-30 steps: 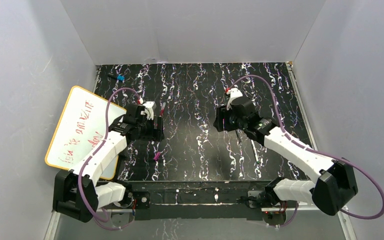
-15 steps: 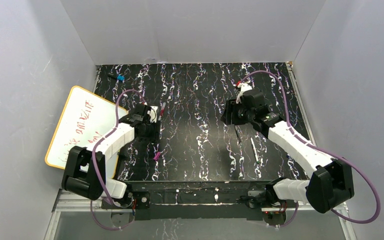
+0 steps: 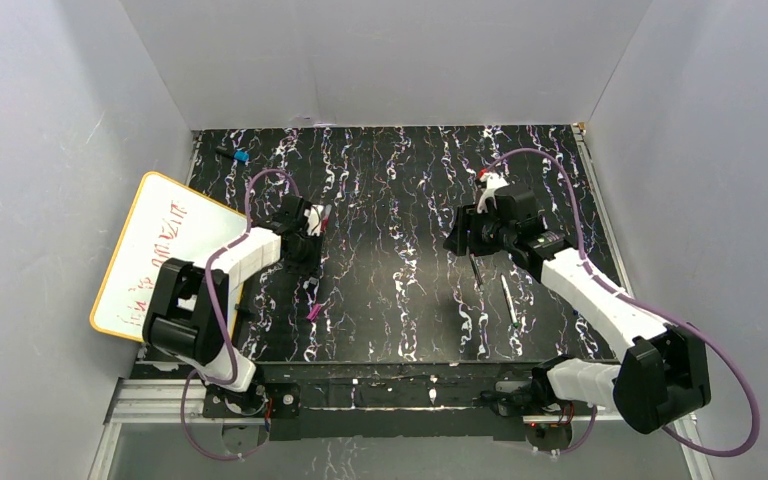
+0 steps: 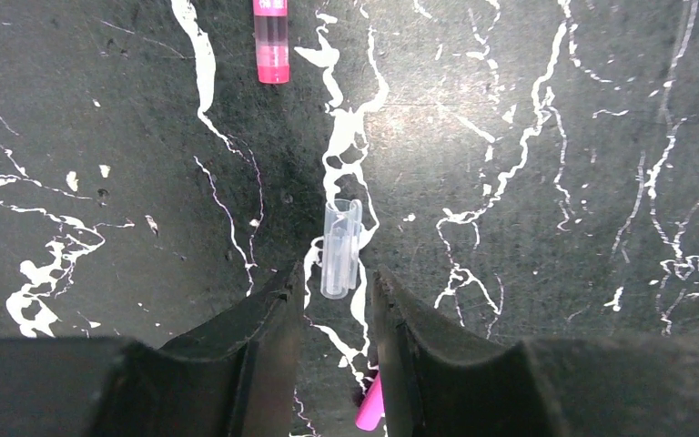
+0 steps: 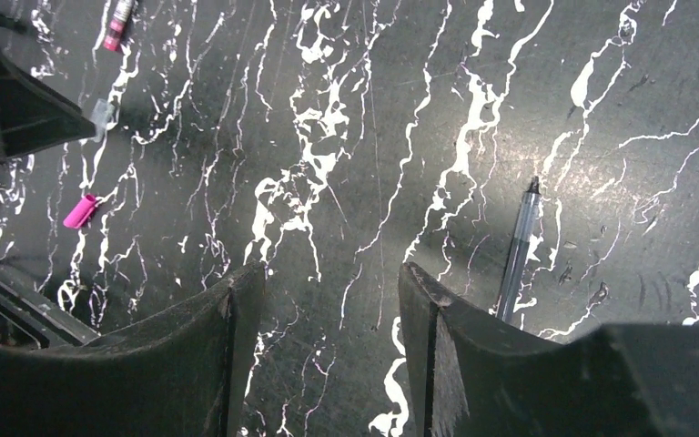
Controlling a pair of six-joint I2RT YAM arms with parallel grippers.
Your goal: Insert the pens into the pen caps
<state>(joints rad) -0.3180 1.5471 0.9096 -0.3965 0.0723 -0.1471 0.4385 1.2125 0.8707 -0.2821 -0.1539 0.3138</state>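
Observation:
A greyish clear pen cap (image 4: 340, 248) lies on the black marbled mat just ahead of my left gripper (image 4: 332, 282), which is closing, its fingertips flanking the cap's near end. A magenta cap (image 4: 370, 405) lies under the left gripper, partly hidden; it also shows in the top view (image 3: 313, 313). My left gripper (image 3: 307, 243) is mid-left on the mat. My right gripper (image 5: 328, 273) is open and empty above bare mat. A dark pen (image 5: 519, 250) lies just right of it. The dark pen (image 3: 474, 268) and a white pen (image 3: 508, 300) lie near my right gripper (image 3: 457, 240).
A pink-ended short piece (image 4: 271, 41) lies ahead of the left gripper. A whiteboard (image 3: 155, 255) with red writing leans at the mat's left edge. A blue-tipped black object (image 3: 232, 155) sits at the far left corner. Grey walls surround the mat.
The left arm has folded in and its gripper has moved down toward the mat, over the greyish cap. The right gripper has shifted slightly right and away.

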